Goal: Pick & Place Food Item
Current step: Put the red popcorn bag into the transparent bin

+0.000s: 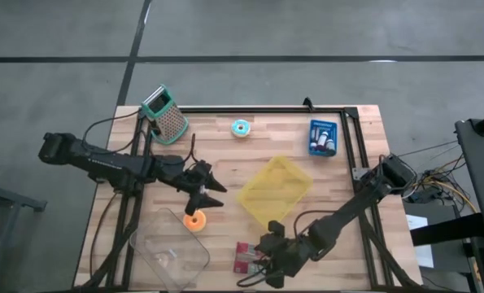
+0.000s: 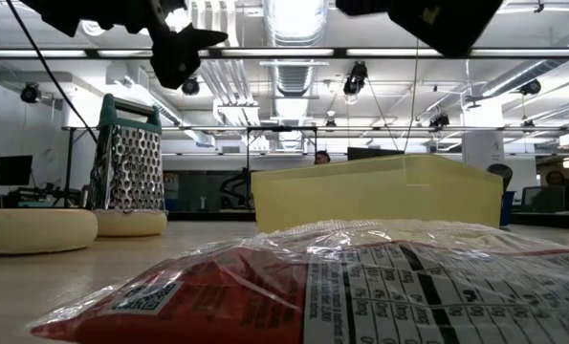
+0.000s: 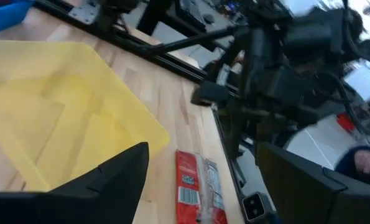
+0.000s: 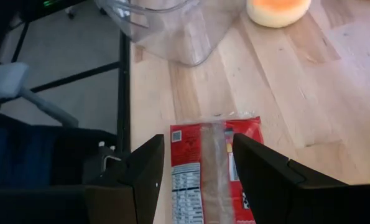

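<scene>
Snack packet (image 1: 243, 257), red with a clear strip, lies flat on the table (image 1: 355, 236) at the lower centre of the high view, just left of the right gripper (image 1: 262, 262). In the right wrist view the packet (image 4: 211, 171) sits between and just beyond that gripper's two dark fingers (image 4: 144, 177), which stand apart on either side of it without gripping; whether they touch it I cannot tell. In the low view the packet (image 2: 341, 282) fills the foreground.

Yellow tray (image 1: 275, 190) sits at the centre of the high view, just above and right of the packet, apart from it. A clear tub (image 1: 168, 254) is at the lower left, with an orange round (image 1: 194, 220) just above its upper right corner. The left gripper (image 1: 211, 194) hangs above the table just above that round, left of the tray, jaws spread wide and holding nothing.

Along the upper edge stand a grater (image 1: 165, 115) at the left, a small teal ring (image 1: 241, 128) in the middle and a blue pack (image 1: 323, 137) at the right.
</scene>
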You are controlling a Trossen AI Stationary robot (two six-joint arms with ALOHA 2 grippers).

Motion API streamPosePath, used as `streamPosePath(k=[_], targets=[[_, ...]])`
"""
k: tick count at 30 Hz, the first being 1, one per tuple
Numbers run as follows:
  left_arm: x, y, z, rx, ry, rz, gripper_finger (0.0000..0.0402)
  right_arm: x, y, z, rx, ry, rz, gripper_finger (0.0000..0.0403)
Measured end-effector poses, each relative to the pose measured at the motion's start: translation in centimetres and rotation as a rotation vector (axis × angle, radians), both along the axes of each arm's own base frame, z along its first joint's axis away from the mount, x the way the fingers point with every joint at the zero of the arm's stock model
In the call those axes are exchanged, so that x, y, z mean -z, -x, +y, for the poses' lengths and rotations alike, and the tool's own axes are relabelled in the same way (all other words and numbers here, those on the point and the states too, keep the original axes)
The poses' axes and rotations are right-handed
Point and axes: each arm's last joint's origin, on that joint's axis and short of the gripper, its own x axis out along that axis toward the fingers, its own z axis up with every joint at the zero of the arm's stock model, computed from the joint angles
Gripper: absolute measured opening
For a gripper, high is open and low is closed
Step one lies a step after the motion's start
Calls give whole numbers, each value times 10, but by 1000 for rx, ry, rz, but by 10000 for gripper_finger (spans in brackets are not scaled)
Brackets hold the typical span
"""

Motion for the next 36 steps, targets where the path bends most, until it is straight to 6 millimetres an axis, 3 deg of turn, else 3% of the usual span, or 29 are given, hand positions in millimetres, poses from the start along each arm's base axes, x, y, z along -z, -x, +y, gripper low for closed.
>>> streamPosePath(k=[12, 19, 26, 36], targets=[[0, -1, 3, -81, -30, -8, 303, 3, 5, 8, 34, -49, 10, 187], [0, 0, -3, -13, -35, -8, 303, 5, 15, 21, -85, -110, 70, 187], [16, 1, -28, 105, -67, 46, 303, 9, 22, 25, -56, -16, 34, 187], [40, -10, -33, 54, -5, 176, 303, 30, 31, 14, 42, 88, 49, 187]])
